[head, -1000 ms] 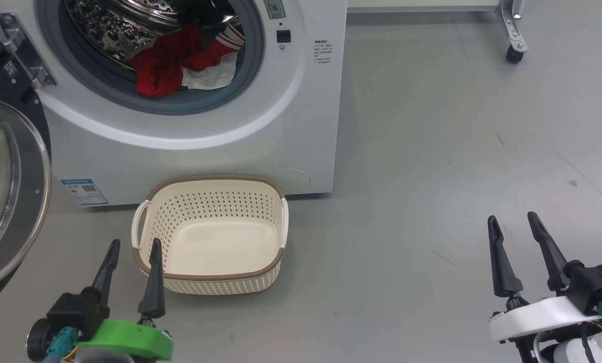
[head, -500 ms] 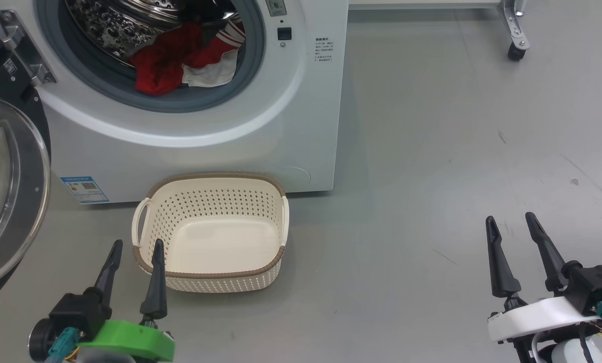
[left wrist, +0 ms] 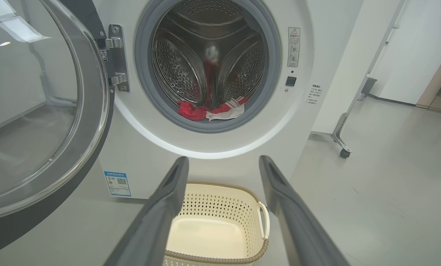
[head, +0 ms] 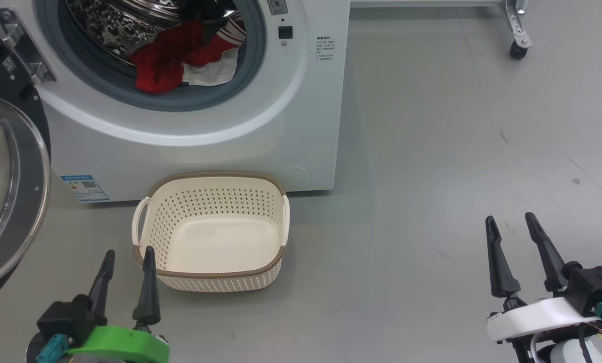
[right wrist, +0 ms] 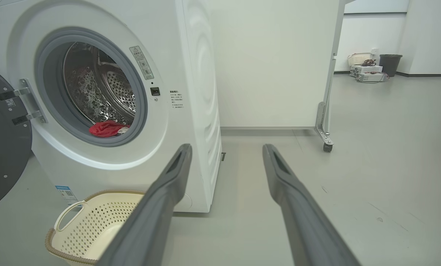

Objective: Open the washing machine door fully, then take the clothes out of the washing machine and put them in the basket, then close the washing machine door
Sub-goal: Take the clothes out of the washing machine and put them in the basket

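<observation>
Both my grippers hang spread and empty: left gripper by the basket's near-left corner, right gripper well apart. Door stands wide; clothes heap at the drum's front edge — basket just below, likely for a short drop. Left wrist view sees the drum's back; head view crops it.

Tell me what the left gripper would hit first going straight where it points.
Probably the washing machine, on its white front below the opening; the left gripper seems aimed over the basket, though depth is unclear.
</observation>
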`<state>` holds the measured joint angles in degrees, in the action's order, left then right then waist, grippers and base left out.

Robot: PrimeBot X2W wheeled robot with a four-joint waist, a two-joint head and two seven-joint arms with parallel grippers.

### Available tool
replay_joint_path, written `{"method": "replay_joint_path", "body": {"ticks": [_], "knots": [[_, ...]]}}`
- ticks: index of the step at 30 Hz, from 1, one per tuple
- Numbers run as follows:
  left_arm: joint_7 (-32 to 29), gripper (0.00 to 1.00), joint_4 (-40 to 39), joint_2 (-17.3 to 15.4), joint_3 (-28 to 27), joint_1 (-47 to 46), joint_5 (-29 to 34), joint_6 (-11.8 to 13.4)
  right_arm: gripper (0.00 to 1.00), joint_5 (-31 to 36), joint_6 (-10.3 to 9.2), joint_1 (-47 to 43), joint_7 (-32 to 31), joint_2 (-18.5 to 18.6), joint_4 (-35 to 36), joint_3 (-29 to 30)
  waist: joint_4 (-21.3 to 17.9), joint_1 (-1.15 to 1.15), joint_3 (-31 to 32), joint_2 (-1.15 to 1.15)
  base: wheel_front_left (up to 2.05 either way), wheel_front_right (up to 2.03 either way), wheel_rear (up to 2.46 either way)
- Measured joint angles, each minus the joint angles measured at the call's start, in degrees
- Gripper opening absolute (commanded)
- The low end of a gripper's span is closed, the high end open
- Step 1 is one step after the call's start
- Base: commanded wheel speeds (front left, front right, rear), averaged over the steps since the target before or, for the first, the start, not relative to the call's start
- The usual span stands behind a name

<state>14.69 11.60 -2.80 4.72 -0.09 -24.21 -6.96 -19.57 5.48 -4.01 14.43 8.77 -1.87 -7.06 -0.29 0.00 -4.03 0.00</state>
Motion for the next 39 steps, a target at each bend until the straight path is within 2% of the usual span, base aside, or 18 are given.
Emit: {"method": "replay_joint_path", "body": {"ticks": [39], "knots": [[0.00,1.00,-0.93,-0.44,-0.35,-0.01,1.45,-0.25,1.00,-0.01,0.43,0.00,0.00,-0.74,-0.26,0.55,0.68,0.00,0.35,0.00,0.87,-0.87,0.00]]}}
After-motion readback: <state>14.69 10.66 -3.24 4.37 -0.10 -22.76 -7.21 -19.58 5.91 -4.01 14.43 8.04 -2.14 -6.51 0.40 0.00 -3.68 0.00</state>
